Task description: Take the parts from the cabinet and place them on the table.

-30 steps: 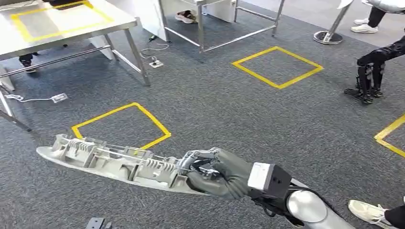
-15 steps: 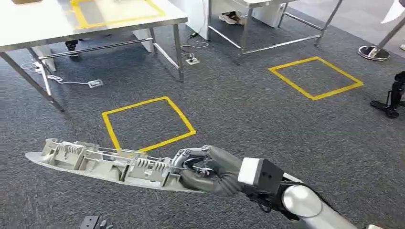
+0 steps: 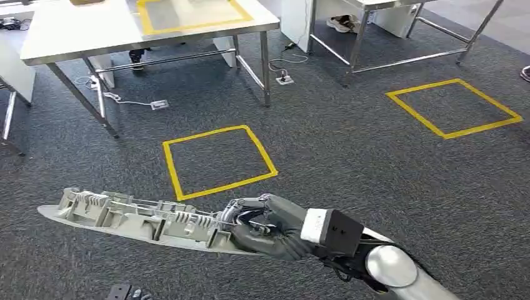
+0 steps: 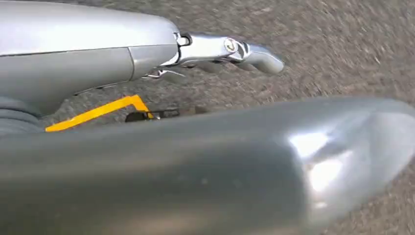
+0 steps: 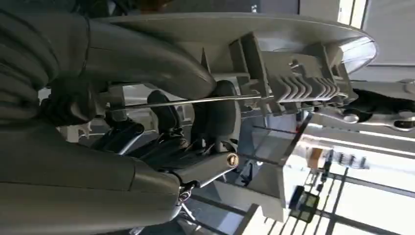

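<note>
Out over the grey carpet (image 3: 350, 156), well short of the table (image 3: 75, 37), the long grey part (image 3: 134, 222) hung level in the right hand (image 3: 269, 226), which had its fingers wrapped round one end of it. The rest of the part stuck out unsupported toward the robot's left, ribbed side up. That end grip looked like a carrying hold: it kept the length crosswise and flat, so the part could probably be laid onto the tabletop without tipping. In the right wrist view the fingers (image 5: 166, 117) were curled in among the ribs and a thin rod, with the thumb across the smooth shell of the part (image 5: 303, 73), so the hold seemed firm.

The left hand (image 4: 230, 49) hung low over the carpet with nothing in it, its fingers extended (likely just kept clear during the walk).

The yellow tape frame (image 3: 194, 12) near the table's near edge seemed the likely drop place; a yellow floor square (image 3: 219, 159) lay between the robot and the near edge, and cables with a power strip (image 3: 159, 104) lay under the table.

Against the earlier frames, the whole scene had slid rightward and the table had come further into view, so the camera had turned toward it. The part sat the same way in the hand, and the grip was unchanged
</note>
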You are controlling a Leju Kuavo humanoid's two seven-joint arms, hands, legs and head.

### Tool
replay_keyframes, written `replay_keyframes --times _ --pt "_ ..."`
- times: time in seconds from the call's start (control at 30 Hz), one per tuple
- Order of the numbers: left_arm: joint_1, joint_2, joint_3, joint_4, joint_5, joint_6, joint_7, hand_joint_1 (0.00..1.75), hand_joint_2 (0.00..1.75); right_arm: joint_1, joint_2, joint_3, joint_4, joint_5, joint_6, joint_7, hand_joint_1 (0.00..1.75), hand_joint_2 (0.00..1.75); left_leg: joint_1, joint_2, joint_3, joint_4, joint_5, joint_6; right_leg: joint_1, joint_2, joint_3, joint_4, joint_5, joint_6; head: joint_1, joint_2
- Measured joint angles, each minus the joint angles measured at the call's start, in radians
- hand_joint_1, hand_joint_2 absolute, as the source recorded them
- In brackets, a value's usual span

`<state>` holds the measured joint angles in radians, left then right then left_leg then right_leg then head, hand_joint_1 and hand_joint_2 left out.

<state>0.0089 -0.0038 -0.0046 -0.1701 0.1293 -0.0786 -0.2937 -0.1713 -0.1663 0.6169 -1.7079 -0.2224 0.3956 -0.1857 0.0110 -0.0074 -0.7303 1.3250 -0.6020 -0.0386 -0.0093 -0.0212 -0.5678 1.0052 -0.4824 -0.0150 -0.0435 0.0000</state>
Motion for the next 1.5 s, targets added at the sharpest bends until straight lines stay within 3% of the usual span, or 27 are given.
replay_keyframes --times 0.03,0.1,0.13,0.17,0.27,0.3,0.33,0.37,0.4,0.43,0.47,0.5,0.53,0.6,0.63,0.7,0.73,0.77,0.93,1.07,1.27,1.3,1.33,1.37,1.43,1.5 --pt "0.001 0.001 0.003 0.0 0.01 -0.005 0.0 0.0 0.0 0.004 0.0 -0.001 0.0 0.005 -0.001 0.005 1.75 1.75 0.0 0.002 0.028 -0.049 0.033 0.0 0.0 -0.006 0.0 0.001 0.0 0.001 0.0 0.0" --pt "0.001 0.003 0.011 0.0 0.018 -0.015 0.0 0.0 0.0 0.013 0.0 -0.006 0.0 0.014 -0.003 0.006 1.75 1.75 0.0 0.013 0.129 -0.231 0.113 0.004 0.0 -0.015 0.003 0.003 -0.003 0.005 0.0 0.0" --pt "0.0 0.002 0.012 0.0 0.018 -0.015 0.0 0.0 0.0 0.019 0.0 -0.01 0.0 0.017 -0.005 0.006 1.75 1.75 -0.004 0.053 0.165 -0.307 0.113 0.015 0.003 -0.024 0.004 0.006 -0.006 0.01 0.0 0.0" --pt "-0.001 0.0 0.013 0.0 0.018 -0.015 0.003 0.0 0.0 0.027 -0.001 -0.014 0.0 0.02 -0.01 0.006 1.75 1.75 -0.007 0.048 0.162 -0.31 0.119 0.028 0.01 -0.026 0.004 0.009 -0.009 0.015 0.0 0.0" --pt "0.001 -0.006 0.018 0.002 0.023 -0.015 0.016 0.0 0.0 0.052 -0.002 -0.025 0.001 0.022 -0.019 0.005 1.75 1.75 -0.011 0.022 0.154 -0.306 0.121 0.046 0.007 -0.041 0.007 0.0 -0.005 0.034 0.002 0.0" --pt "0.002 -0.009 0.018 0.002 0.025 -0.015 0.021 0.0 0.0 0.057 -0.003 -0.026 0.002 0.023 -0.021 0.003 1.75 1.75 -0.006 0.016 0.159 -0.313 0.128 0.056 0.007 -0.042 0.009 0.001 -0.008 0.043 0.002 0.0" --pt "0.005 -0.011 0.019 0.003 0.032 -0.013 0.025 0.0 0.0 0.066 -0.003 -0.029 0.002 0.027 -0.027 0.0 1.75 1.75 -0.002 0.013 0.159 -0.315 0.131 0.062 0.003 -0.016 0.003 0.019 -0.024 0.05 0.002 0.0" --pt "0.005 -0.011 0.023 0.003 0.044 -0.01 0.031 0.0 0.0 0.074 -0.004 -0.035 0.002 0.032 -0.039 -0.009 1.75 1.75 0.0 0.009 0.158 -0.315 0.132 0.068 0.002 0.005 -0.022 0.075 -0.064 0.054 0.004 0.0" --pt "0.005 -0.012 0.03 0.004 0.055 -0.006 0.035 0.0 0.0 0.085 -0.005 -0.041 0.002 0.04 -0.053 -0.018 1.75 1.75 0.0 0.004 0.156 -0.315 0.133 0.07 0.001 0.012 -0.063 0.164 -0.11 0.058 0.004 0.0" --pt "0.005 -0.015 0.038 0.004 0.062 -0.002 0.042 0.0 0.0 0.092 -0.006 -0.047 0.002 0.045 -0.064 -0.026 1.75 1.75 -0.001 -0.001 0.155 -0.315 0.133 0.071 0.001 0.014 -0.106 0.251 -0.147 0.06 0.004 0.0" --pt "0.006 -0.015 0.042 0.005 0.066 -0.001 0.049 0.0 0.0 0.097 -0.007 -0.052 0.002 0.048 -0.071 -0.032 1.75 1.75 -0.001 -0.005 0.154 -0.315 0.133 0.071 0.001 0.015 -0.139 0.316 -0.166 0.06 0.004 0.0" --pt "0.006 -0.016 0.044 0.005 0.067 0.001 0.051 0.0 0.0 0.1 -0.009 -0.057 0.002 0.05 -0.073 -0.034 1.75 1.75 -0.001 -0.009 0.154 -0.314 0.133 0.071 0.001 0.015 -0.15 0.332 -0.158 0.059 0.004 0.0" --pt "0.006 -0.018 0.047 0.006 0.067 0.001 0.052 0.0 0.0 0.102 -0.01 -0.062 0.002 0.053 -0.074 -0.034 1.75 1.75 -0.001 -0.013 0.155 -0.314 0.133 0.07 0.0 0.015 -0.134 0.294 -0.125 0.058 0.004 0.0" --pt "0.006 -0.02 0.051 0.006 0.067 0.002 0.056 0.0 0.0 0.103 -0.011 -0.071 0.002 0.054 -0.077 -0.035 1.75 1.75 0.0 -0.02 0.158 -0.311 0.131 0.067 -0.002 0.016 -0.043 0.108 -0.028 0.054 0.004 0.0" --pt "0.006 -0.021 0.051 0.006 0.064 0.002 0.058 0.0 0.0 0.102 -0.011 -0.074 0.002 0.055 -0.077 -0.039 1.75 1.75 0.0 -0.022 0.157 -0.309 0.129 0.063 -0.003 0.023 0.0 0.023 -0.001 0.05 0.004 0.0" --pt "0.006 -0.02 0.051 0.005 0.056 0.001 0.053 0.0 0.0 0.1 -0.01 -0.076 0.001 0.056 -0.077 -0.048 1.75 1.75 -0.007 -0.025 0.151 -0.303 0.127 0.05 -0.002 0.025 0.001 0.005 -0.005 0.039 0.005 0.0" --pt "0.007 -0.017 0.051 0.004 0.052 0.0 0.043 0.0 0.0 0.099 -0.006 -0.076 0.001 0.057 -0.077 -0.049 1.75 1.75 -0.01 -0.025 0.151 -0.303 0.123 0.061 -0.001 0.025 0.0 0.003 -0.003 0.041 0.004 0.0" --pt "0.007 -0.018 0.051 0.002 0.047 -0.002 0.03 0.0 0.0 0.098 -0.003 -0.076 0.001 0.061 -0.077 -0.048 1.75 1.75 -0.009 -0.024 0.152 -0.305 0.125 0.06 0.001 0.025 0.0 0.004 -0.004 0.039 0.003 0.0" --pt "0.001 -0.017 0.051 -0.007 0.028 -0.003 0.013 0.0 0.0 0.081 0.008 -0.074 -0.002 0.073 -0.091 -0.042 1.75 1.75 -0.006 -0.023 0.156 -0.317 0.136 0.042 0.005 0.025 -0.004 0.005 -0.001 0.026 0.003 0.0" --pt "-0.011 -0.017 0.05 -0.019 0.012 0.01 0.027 0.0 0.0 0.087 0.009 -0.079 -0.006 0.101 -0.125 -0.036 1.75 1.75 -0.004 -0.024 0.155 -0.319 0.138 0.034 0.007 0.025 -0.005 0.006 -0.001 0.023 0.003 0.0" --pt "-0.015 -0.017 0.049 -0.034 0.002 0.025 0.032 0.0 0.0 0.12 0.01 -0.102 -0.025 0.13 -0.158 -0.046 1.75 1.75 -0.004 -0.024 0.154 -0.318 0.138 0.034 0.006 0.025 -0.005 0.006 0.0 0.023 0.004 0.0" --pt "-0.014 -0.015 0.049 -0.036 0.002 0.028 0.032 0.0 0.0 0.128 0.01 -0.106 -0.03 0.131 -0.158 -0.047 1.75 1.75 -0.009 -0.024 0.152 -0.329 0.127 0.051 0.002 0.022 0.006 0.005 0.014 0.036 0.003 0.0" --pt "-0.013 -0.015 0.049 -0.038 0.0 0.031 0.029 0.0 0.0 0.136 0.01 -0.109 -0.032 0.136 -0.158 -0.048 1.75 1.75 -0.007 -0.023 0.161 -0.345 0.128 0.063 0.0 0.022 -0.002 0.018 0.041 0.044 0.002 0.0" --pt "-0.012 -0.017 0.048 -0.04 -0.002 0.032 0.027 0.0 0.0 0.141 0.011 -0.113 -0.036 0.139 -0.158 -0.048 1.75 1.75 -0.002 -0.028 0.183 -0.361 0.13 0.072 0.003 0.022 0.003 0.023 0.04 0.047 0.001 0.0" --pt "-0.01 -0.02 0.048 -0.047 -0.002 0.039 0.018 0.0 0.0 0.146 0.011 -0.116 -0.045 0.145 -0.156 -0.049 1.75 1.75 0.005 -0.027 0.205 -0.373 0.132 0.077 0.002 0.025 -0.024 0.069 -0.013 0.048 0.002 0.0" --pt "-0.009 -0.021 0.048 -0.047 -0.002 0.04 0.016 0.0 0.0 0.158 0.011 -0.121 -0.053 0.148 -0.157 -0.048 1.75 1.75 0.009 -0.025 0.207 -0.371 0.129 0.073 -0.006 0.025 -0.105 0.213 -0.092 0.052 0.002 0.0"
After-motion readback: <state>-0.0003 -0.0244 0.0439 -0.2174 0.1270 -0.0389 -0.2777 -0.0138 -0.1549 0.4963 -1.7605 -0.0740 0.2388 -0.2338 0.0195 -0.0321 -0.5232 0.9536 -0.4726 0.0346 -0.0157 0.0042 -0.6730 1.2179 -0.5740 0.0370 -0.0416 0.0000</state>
